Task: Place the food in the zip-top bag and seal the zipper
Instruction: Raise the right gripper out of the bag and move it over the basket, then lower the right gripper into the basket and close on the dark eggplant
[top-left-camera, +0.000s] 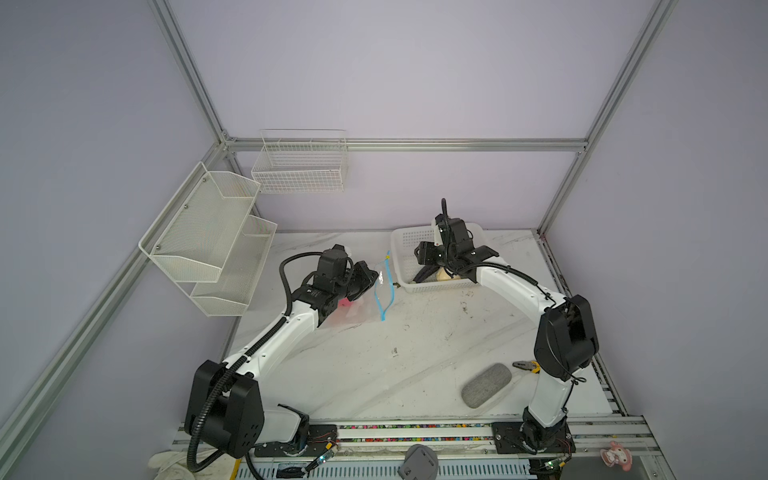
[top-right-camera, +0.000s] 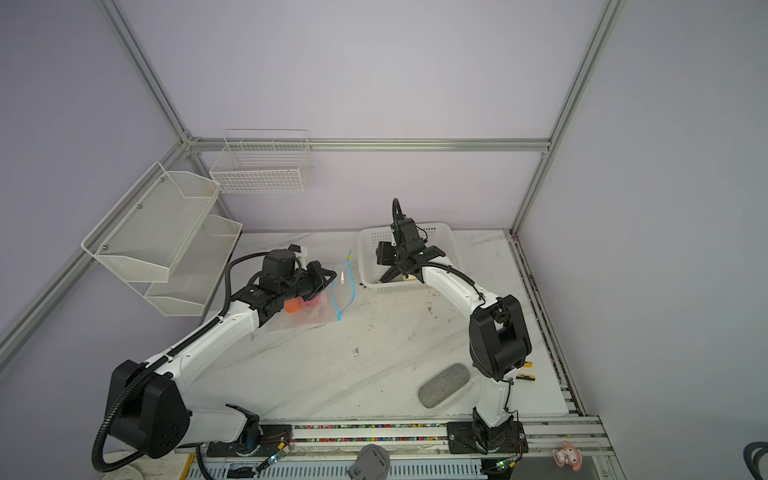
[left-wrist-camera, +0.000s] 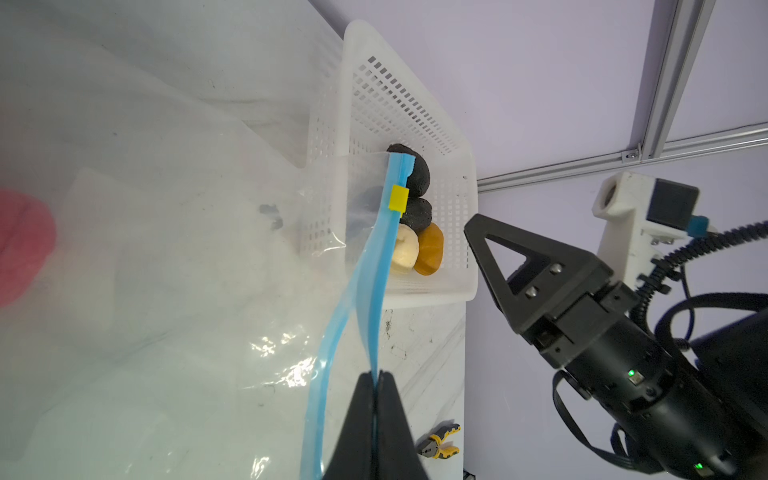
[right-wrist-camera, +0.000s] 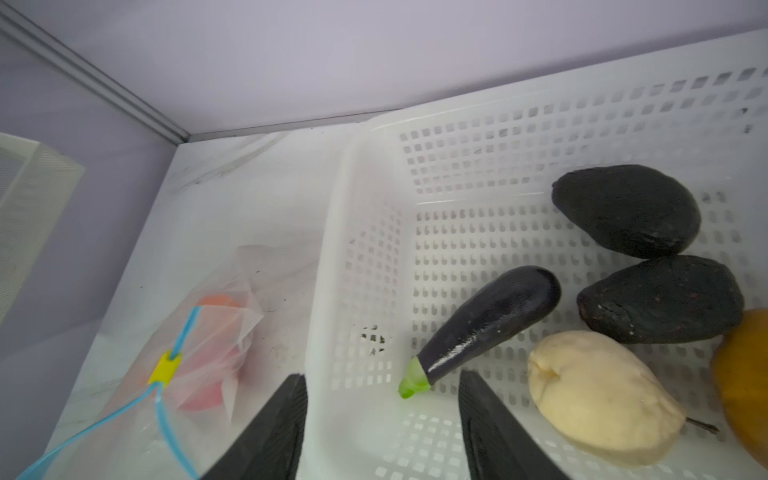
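The clear zip-top bag (top-left-camera: 357, 309) (left-wrist-camera: 166, 291) lies on the table left of the white basket (top-left-camera: 415, 239) (right-wrist-camera: 357, 249). It holds orange food (top-right-camera: 293, 305) and pink food (left-wrist-camera: 20, 245). My left gripper (left-wrist-camera: 377, 376) (top-left-camera: 374, 276) is shut on one side of the blue zipper (left-wrist-camera: 374, 257), whose mouth gapes below the yellow tab (left-wrist-camera: 398, 198). My right gripper (right-wrist-camera: 382, 374) (top-left-camera: 432, 276) hangs open over the basket's near wall, with an eggplant on the basket floor well below its fingers, untouched. Two black pieces (right-wrist-camera: 627, 210), a cream one (right-wrist-camera: 598, 395) and a yellow-brown one (right-wrist-camera: 744, 374) lie beside it.
A grey oval pad (top-left-camera: 486, 384) and yellow-handled pliers (top-left-camera: 525, 366) lie at the front right of the table. White mesh shelves (top-left-camera: 208, 237) hang on the left wall and a wire basket (top-left-camera: 301, 166) on the back wall.
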